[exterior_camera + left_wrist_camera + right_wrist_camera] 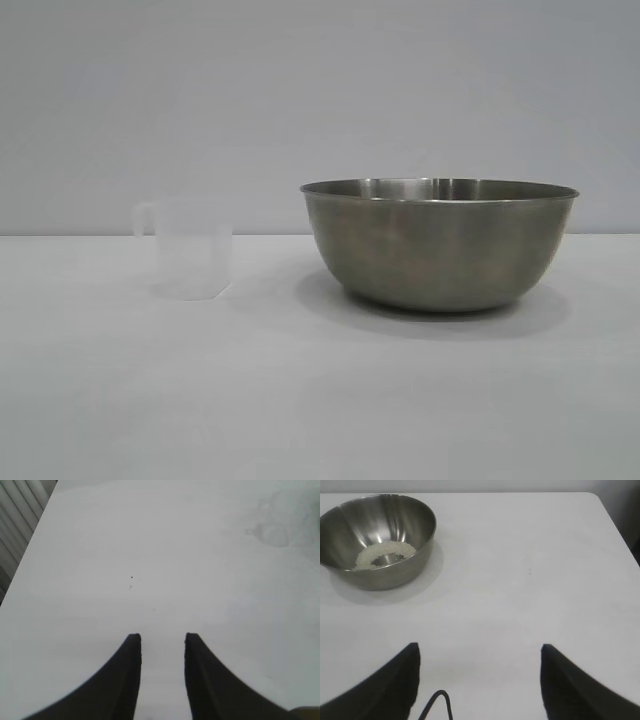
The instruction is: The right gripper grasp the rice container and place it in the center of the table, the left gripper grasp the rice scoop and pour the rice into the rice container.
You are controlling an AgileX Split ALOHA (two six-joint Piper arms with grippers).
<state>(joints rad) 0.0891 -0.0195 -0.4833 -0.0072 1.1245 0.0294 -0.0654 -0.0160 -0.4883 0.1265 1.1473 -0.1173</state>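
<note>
The rice container [438, 242], a large steel bowl, stands on the white table [320, 400] right of the middle in the exterior view. In the right wrist view the rice container [350, 525] holds a pale ring of rice [369, 556] on its bottom. The rice scoop [192, 247], a clear plastic cup with a side handle, stands upright to the bowl's left. It shows faintly as the rice scoop [287, 520] in the left wrist view. My left gripper [162, 639] is open a little over bare table, far from the scoop. My right gripper [480, 650] is open wide, well away from the bowl, holding nothing.
The table's edge [30, 555] and a ribbed wall beyond it show in the left wrist view. A rounded table corner [600, 500] lies in the right wrist view. A black cable [437, 702] loops between the right fingers. Neither arm shows in the exterior view.
</note>
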